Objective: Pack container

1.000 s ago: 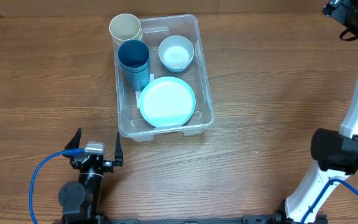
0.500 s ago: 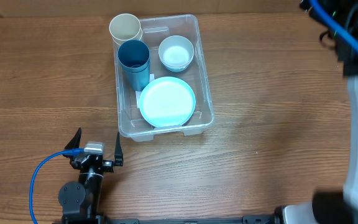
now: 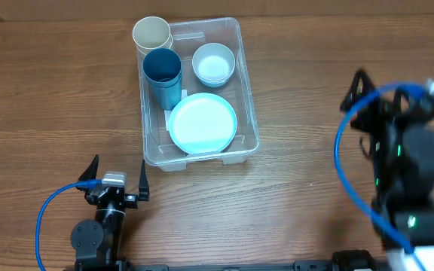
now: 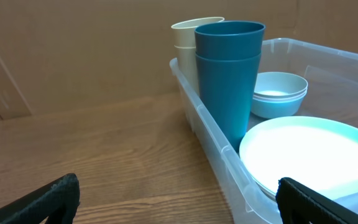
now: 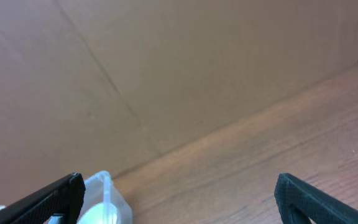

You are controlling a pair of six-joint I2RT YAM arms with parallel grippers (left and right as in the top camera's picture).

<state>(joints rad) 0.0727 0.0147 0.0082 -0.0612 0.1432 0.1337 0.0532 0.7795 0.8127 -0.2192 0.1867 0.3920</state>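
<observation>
The clear plastic container (image 3: 251, 113) stands at the table's middle back. It holds stacked cream cups (image 3: 151, 34), stacked dark blue cups (image 3: 162, 68), pale blue bowls (image 3: 214, 63) and light teal plates (image 3: 202, 123). My left gripper (image 3: 117, 177) is open and empty, above the table just in front of the container's near left corner. The left wrist view shows the container wall (image 4: 216, 155), blue cups (image 4: 229, 74) and plate (image 4: 316, 152) ahead of that gripper (image 4: 179, 199). My right gripper (image 3: 389, 94) is open and empty, blurred, well right of the container. The right wrist view shows a container corner (image 5: 107, 199) at the lower left of that gripper (image 5: 179, 199).
A brown cardboard wall (image 5: 166, 74) runs along the back of the wooden table (image 3: 315, 165). A blue cable (image 3: 51, 211) loops beside the left arm's base at the front left. The right arm's blue cable (image 3: 345, 165) arcs over the table's right side.
The right arm has swung from the far right back corner down and inward over the table's right side. The left arm and the dishes have not moved.
</observation>
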